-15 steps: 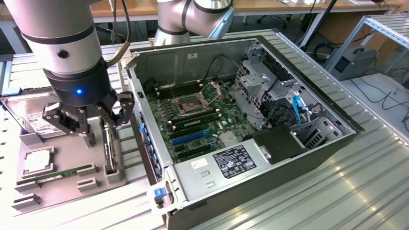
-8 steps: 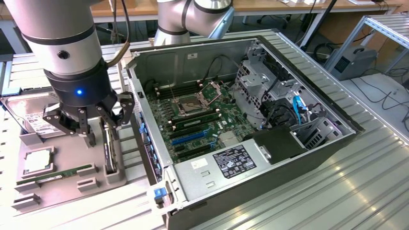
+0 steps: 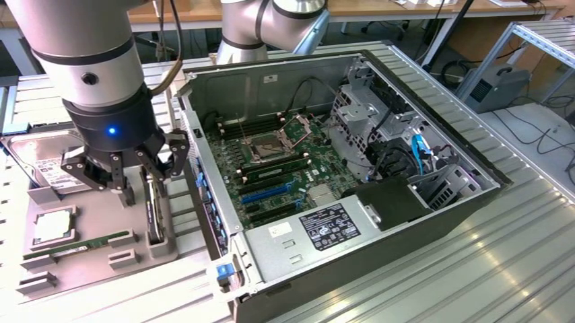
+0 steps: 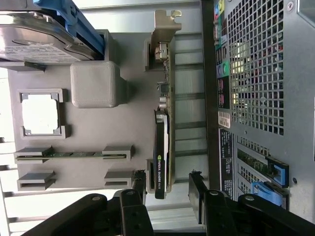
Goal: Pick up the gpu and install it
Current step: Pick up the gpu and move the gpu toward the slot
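The gpu stands on its edge in a slot of the grey fixture tray, on the exterior view's left beside the open computer case. In the wrist view the gpu is edge-on, with its black cooler, green label and silver end bracket. My gripper hangs just above the card and is open. Its two black fingers straddle the card's middle without touching it, so my gripper is centred over that part.
The tray also holds a silver hard drive, a CPU and a narrow RAM stick. Inside the case lie the motherboard and its blue slots. The case's perforated back wall stands close beside the card.
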`<state>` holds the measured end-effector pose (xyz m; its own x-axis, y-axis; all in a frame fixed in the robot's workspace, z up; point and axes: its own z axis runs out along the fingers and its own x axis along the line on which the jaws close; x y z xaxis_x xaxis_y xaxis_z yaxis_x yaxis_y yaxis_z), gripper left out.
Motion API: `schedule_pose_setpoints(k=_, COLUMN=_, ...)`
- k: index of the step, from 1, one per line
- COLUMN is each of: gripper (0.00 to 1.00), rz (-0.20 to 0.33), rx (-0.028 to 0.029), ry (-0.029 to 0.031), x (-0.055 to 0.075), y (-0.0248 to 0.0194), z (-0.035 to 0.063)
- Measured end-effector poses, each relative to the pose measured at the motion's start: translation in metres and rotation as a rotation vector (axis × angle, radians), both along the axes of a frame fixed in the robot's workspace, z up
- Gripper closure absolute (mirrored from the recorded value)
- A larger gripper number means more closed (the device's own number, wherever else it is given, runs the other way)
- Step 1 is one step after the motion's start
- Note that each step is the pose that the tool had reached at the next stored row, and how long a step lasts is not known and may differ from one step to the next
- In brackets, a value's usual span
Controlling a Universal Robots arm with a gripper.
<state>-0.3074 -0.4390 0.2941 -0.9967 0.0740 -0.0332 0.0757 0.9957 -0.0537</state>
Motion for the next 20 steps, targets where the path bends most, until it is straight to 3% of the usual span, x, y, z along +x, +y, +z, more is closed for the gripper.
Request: schedule_pose_setpoints(k=20, gripper=0.52, rz=0.0, rx=-0.0083, ry=0.0, x=0.0, y=0.0, z=-0.005)
